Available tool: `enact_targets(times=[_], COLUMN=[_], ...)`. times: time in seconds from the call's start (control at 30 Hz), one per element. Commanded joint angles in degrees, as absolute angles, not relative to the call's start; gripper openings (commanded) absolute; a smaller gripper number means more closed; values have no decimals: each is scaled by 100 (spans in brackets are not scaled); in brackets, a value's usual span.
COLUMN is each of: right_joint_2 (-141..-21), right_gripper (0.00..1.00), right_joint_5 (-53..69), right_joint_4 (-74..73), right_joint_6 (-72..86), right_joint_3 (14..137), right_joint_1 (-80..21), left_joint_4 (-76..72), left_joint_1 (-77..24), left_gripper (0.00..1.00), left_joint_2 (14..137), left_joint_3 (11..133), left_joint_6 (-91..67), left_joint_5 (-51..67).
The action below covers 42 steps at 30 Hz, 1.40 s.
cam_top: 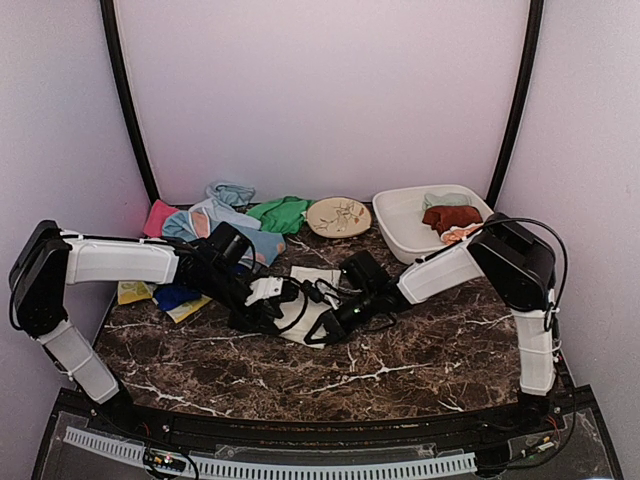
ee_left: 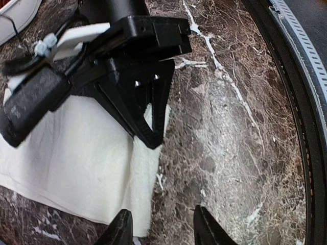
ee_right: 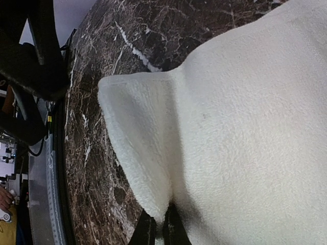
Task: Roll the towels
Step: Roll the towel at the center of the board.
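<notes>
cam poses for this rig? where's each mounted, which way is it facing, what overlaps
Top external: above, behind the bases, looking down the marble table; both arms, left gripper, right gripper visible.
Left wrist: on left arm, facing down at white towel edge; own fingers apart, right gripper ahead.
Right wrist: low over the towel, facing the near edge; own fingers pinch a fold.
Shared: all see the white towel.

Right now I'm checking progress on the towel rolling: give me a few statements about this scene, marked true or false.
1. The right pincer is shut on the white fleecy towel. True.
2. The left pincer grips that towel too. False: it stands open, with nothing between its fingers.
3. The white rectangular tub is empty. False: it holds cloths, a dark red towel among them.
4. The round cream patterned plate lies between the green towel and the tub. True.
</notes>
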State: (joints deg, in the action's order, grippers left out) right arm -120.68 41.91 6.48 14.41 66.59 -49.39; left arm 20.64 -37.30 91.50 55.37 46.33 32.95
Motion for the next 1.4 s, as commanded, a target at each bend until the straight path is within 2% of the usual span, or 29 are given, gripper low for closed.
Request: enact_targets(times=[0.0, 0.23, 0.43, 0.47, 0.53, 0.6, 0.73, 0.8, 0.9, 1.2, 1.23, 1.27, 1.3, 1.37], right_joint_2=[-12272, -12407, -12432, -12437, -12437, -12418, -12247, -12118, -11898, -10754, -10565, -10331, -10049, -9299], right_gripper=[0, 0, 0, 0, 0, 0, 6, 15, 39, 52, 58, 83, 98, 100], right_joint_5=[4599, 4645, 4647, 4645, 4613, 4547, 4197, 4037, 3755, 2598, 2298, 1934, 1504, -311], right_joint_4=[-355, -579, -597, -589, -604, -602, -529, -279, 9, 413, 419, 474, 549, 538], right_joint_6=[1716, 1973, 2182, 2199, 2226, 2256, 2314, 2467, 2564, 2427, 2372, 2326, 2267, 2012], right_joint_3=[6787, 6972, 7000, 6997, 6992, 6972, 6917, 6807, 6644, 5739, 5634, 5494, 5323, 4974], right_joint_1=[-4979, -4975, -4981, -4983, -4992, -4992, -4980, -4961, -4953, -4813, -4815, -4814, -4845, -5167], left_joint_4=[1661, 1855, 1663, 1624, 1725, 1891, 2152, 2215, 2373, 3153, 3271, 3372, 3447, 3596], left_joint_1=[-3924, -4069, -4074, -4070, -4063, -4061, -4011, -3948, -3832, -3430, -3338, -3275, -3225, -3182], left_gripper=[43, 33, 31, 26, 10, 1, 0, 0, 0, 0, 0, 0, 0, 0], left_joint_2=[9342, 9919, 9936, 9985, 10155, 10325, 10437, 10416, 10464, 10978, 11042, 11102, 11159, 11261], left_joint_3=[5694, 5799, 5562, 5580, 5700, 5799, 5880, 5893, 5961, 6525, 6614, 6678, 6740, 6834], left_joint_6=[4503, 4401, 4240, 4194, 4099, 4132, 4057, 3939, 3757, 3350, 3311, 3262, 3242, 3228], left_joint_5=[2952, 2872, 2735, 2557, 2338, 2257, 2465, 2636, 2924, 3692, 3827, 3928, 4019, 4062])
